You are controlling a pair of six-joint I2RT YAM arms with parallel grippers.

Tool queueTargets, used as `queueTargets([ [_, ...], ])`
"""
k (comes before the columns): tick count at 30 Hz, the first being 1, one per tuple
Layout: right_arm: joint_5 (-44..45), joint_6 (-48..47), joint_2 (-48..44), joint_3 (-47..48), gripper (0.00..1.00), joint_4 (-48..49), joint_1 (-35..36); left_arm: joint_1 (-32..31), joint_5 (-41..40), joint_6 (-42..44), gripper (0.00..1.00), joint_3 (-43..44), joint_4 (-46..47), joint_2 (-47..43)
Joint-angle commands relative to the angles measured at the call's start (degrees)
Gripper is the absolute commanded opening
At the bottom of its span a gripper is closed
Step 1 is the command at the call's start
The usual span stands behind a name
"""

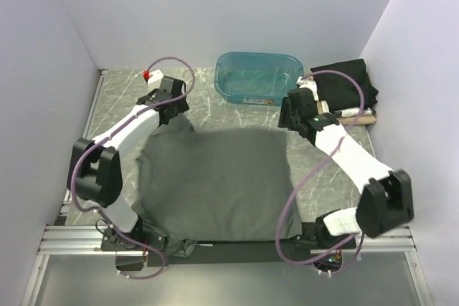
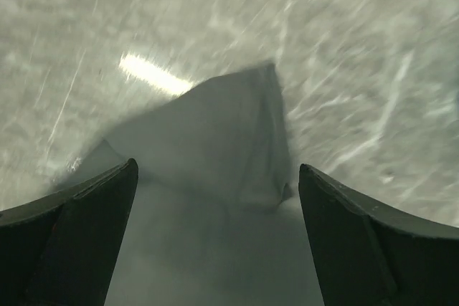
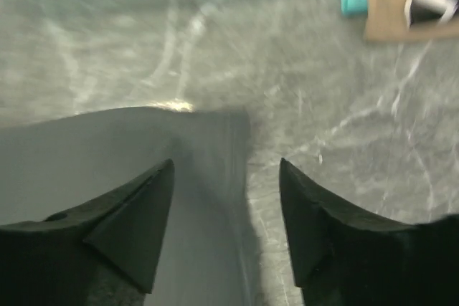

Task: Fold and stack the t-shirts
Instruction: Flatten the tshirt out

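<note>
Evidently soft and limp, the charcoal t-shirt (image 1: 215, 184) is lying spread across the bench (image 1: 118, 98); the left gripper (image 2: 216, 166) and right gripper (image 3: 226, 162) are hovering over its far corners, jaws gaping wide, likely the best pinching spots.

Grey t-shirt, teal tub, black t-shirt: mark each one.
grey t-shirt (image 1: 215, 184), top external view, middle of its spread body.
teal tub (image 1: 247, 77), top external view, bare floor inside.
black t-shirt (image 1: 348, 84), top external view, top of the folded pile.
</note>
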Motion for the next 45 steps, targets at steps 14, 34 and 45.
queueTargets([
  [14, -16.44, 4.04, -4.38, -7.08, 0.83, 10.25, 2.51, 0.21, 1.30, -13.23, 1.00, -19.68, -2.12, -15.25],
  [34, -14.59, 6.24, 19.35, -6.64, 0.83, 12.28, 2.87, 8.20, 6.40, -14.91, 0.99, -27.69, 4.55, -9.64],
  [45, -14.51, 5.36, 23.04, -3.83, 0.83, 9.64, -0.47, 8.82, 9.91, -11.66, 1.00, -23.82, 6.66, -2.43],
])
